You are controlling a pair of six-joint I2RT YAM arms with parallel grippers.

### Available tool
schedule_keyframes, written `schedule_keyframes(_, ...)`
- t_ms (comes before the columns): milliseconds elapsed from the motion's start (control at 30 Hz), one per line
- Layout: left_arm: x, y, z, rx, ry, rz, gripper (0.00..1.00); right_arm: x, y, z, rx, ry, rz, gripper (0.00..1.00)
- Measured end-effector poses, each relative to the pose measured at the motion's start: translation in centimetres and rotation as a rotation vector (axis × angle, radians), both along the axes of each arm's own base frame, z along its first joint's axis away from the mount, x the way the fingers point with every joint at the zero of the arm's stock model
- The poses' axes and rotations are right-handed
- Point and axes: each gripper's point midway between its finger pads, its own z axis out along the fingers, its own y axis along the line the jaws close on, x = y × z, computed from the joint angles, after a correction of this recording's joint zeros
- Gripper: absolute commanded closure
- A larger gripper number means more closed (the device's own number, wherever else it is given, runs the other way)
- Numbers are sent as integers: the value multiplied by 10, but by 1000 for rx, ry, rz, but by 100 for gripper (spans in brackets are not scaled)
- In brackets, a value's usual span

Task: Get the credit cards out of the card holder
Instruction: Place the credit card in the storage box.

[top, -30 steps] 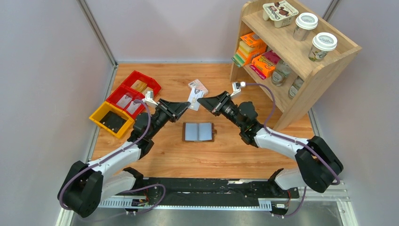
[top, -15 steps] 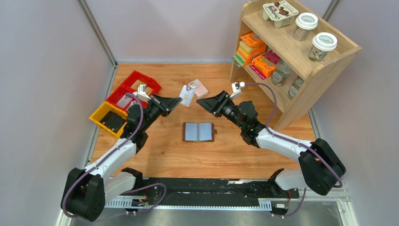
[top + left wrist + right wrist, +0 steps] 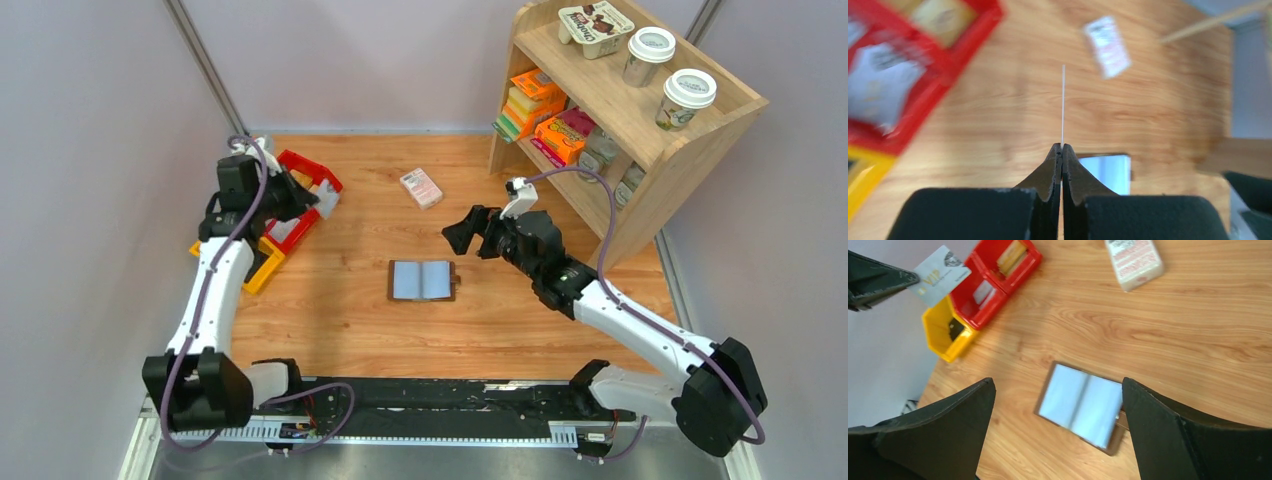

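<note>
The card holder [image 3: 422, 280] lies open on the wooden table, its pale blue-grey pockets up; it also shows in the right wrist view as the card holder [image 3: 1080, 405]. My left gripper [image 3: 312, 200] is shut on one of the credit cards [image 3: 328, 199], holding it in the air above the red bins. In the left wrist view that card [image 3: 1063, 105] shows edge-on as a thin white line rising from the gripper [image 3: 1062, 147]. The right wrist view shows the card [image 3: 940, 276] face-on, grey-white with "VIP" print. My right gripper [image 3: 462, 232] hangs open above and right of the holder, nothing between its fingers [image 3: 948, 425].
Red bins [image 3: 300, 178] and a yellow bin [image 3: 262, 268] sit at the left edge, with small items inside. A pink-and-white patterned box [image 3: 421, 187] lies at the back centre. A wooden shelf [image 3: 640, 170] with packets, jars and cups stands at the right.
My right gripper let go of the card and opened wide. My left gripper closed on the card and swung it left, from the table's middle to above the red bins.
</note>
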Motion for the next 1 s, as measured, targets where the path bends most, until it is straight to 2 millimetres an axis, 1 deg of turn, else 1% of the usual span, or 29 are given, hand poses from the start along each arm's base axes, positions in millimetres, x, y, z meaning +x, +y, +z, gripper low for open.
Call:
schedule_keyframes(67,5,40,-22,47,106,82,100,0,-9,-7,-60,-6,-9,0)
schedule_keyframes(100,5,57,-34,63,157,119,100,-1,-13,-8,-85,-12,-12,0)
schedule_keyframes(167,2,83,-52,89,242,180,100,-2,-20,-10,-124,-24,-18,0)
schedule_keyframes(200,-1,91,-62,105,285,200,100,-3,-24,-11,-143,-33,-21,0)
schedule_keyframes(233,-2,102,-67,114,311,227,100,-4,-27,-11,-157,-41,-22,0)
schedule_keyframes(300,-2,116,-76,136,356,258,100,-6,-34,-11,-185,-63,-33,0)
schedule_keyframes(400,7,134,-85,156,398,291,100,-8,-43,-10,-220,-91,-47,0)
schedule_keyframes(467,17,146,-94,161,425,312,100,-8,-48,-10,-238,-108,-58,0)
schedule_keyframes(633,38,162,-124,150,501,328,100,-11,-55,-13,-271,-122,-59,0)
schedule_keyframes(767,53,166,-143,135,536,326,100,-12,-55,-15,-290,-126,-49,0)
schedule_keyframes(900,64,166,-154,102,540,320,100,-13,-54,-15,-298,-133,-33,0)
schedule_keyframes(1000,70,166,-157,70,526,319,100,-14,-53,-16,-299,-135,-20,0)
